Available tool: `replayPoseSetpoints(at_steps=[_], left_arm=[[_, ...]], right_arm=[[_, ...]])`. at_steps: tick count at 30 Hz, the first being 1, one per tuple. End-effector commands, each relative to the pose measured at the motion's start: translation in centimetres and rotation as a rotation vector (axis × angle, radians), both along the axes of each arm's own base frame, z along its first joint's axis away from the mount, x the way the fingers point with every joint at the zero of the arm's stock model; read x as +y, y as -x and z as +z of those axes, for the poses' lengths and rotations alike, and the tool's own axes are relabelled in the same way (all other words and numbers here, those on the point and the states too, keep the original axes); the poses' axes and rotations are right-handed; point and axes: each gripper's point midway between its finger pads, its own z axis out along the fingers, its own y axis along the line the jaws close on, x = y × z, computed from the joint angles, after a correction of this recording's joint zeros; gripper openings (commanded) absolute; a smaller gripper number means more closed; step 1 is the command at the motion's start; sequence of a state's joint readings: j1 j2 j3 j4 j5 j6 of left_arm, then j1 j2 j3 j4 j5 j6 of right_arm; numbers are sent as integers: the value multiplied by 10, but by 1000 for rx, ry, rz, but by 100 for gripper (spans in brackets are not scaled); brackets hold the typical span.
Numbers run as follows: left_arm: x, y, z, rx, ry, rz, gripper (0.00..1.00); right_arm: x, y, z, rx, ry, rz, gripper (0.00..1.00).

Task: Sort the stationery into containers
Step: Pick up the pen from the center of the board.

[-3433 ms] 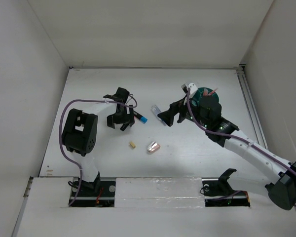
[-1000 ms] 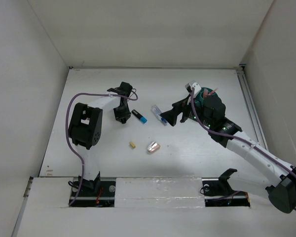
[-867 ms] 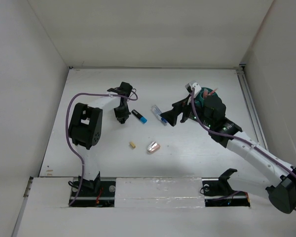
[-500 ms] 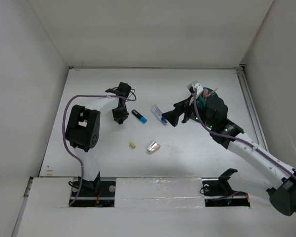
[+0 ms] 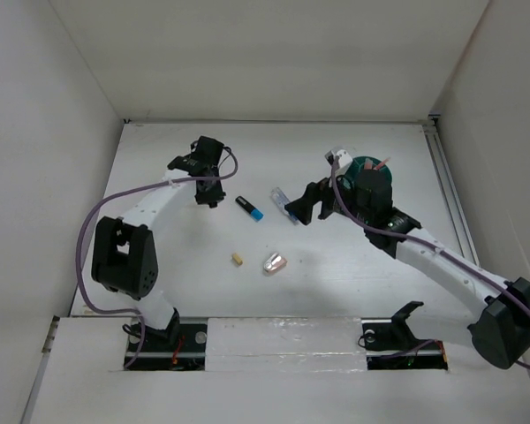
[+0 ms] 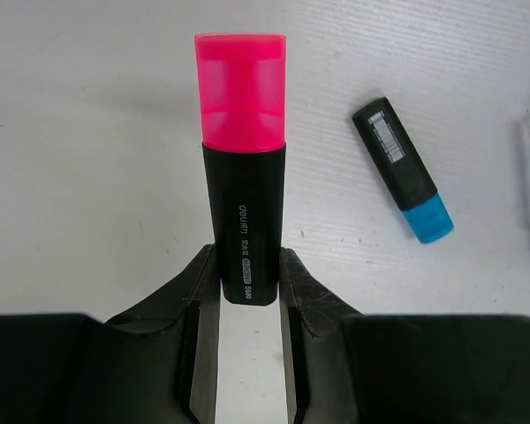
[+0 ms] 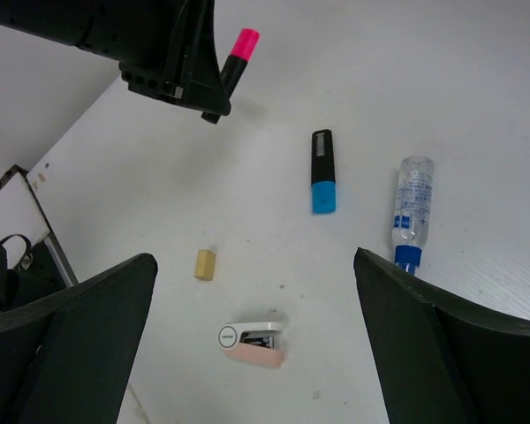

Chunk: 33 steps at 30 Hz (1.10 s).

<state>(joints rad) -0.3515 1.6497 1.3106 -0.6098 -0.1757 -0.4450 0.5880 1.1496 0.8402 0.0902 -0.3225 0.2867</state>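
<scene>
My left gripper (image 6: 243, 296) is shut on the black body of a pink-capped marker (image 6: 242, 168) and holds it just above the table, left of centre in the top view (image 5: 208, 198). A blue-capped black marker (image 5: 249, 208) lies to its right, then a clear blue-capped tube (image 5: 283, 202). A tan block (image 5: 237, 259) and a silver-pink oval piece (image 5: 275, 262) lie nearer the front. My right gripper (image 7: 256, 300) hangs open over these with nothing between its fingers (image 5: 301, 212). The teal bowl (image 5: 362, 164), with a pink pen (image 5: 383, 163) in it, is mostly hidden behind the right arm.
White walls close in the table (image 5: 177, 256) on the left, back and right. A rail (image 5: 449, 190) runs along the right edge. The arm bases (image 5: 283, 349) stand along the near edge.
My left gripper closed on the pink-capped marker and drew back toward the left with it. The right arm shifted slightly left, still open.
</scene>
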Motion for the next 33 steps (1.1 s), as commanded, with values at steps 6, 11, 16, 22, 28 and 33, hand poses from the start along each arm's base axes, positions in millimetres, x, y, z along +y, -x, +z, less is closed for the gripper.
replayPoseSetpoints(at_steps=[6, 11, 16, 22, 28, 33], left_arm=[[-29, 13, 45, -128, 180, -179, 0], [-46, 22, 63, -200, 276, -282, 0], [-54, 36, 65, -212, 329, -336, 0], [-60, 39, 81, -267, 368, -378, 0], [-61, 43, 84, -274, 377, -387, 0], [-64, 43, 86, -281, 388, -408, 0]], right_arm=[[32, -13, 33, -33, -146, 75, 100], [65, -33, 43, 33, -275, 56, 97], [74, -63, 54, 70, -389, -39, 96], [105, -99, 49, 134, -416, -61, 92], [144, -107, 28, 229, -383, -36, 86], [163, -99, 25, 241, -362, -6, 75]])
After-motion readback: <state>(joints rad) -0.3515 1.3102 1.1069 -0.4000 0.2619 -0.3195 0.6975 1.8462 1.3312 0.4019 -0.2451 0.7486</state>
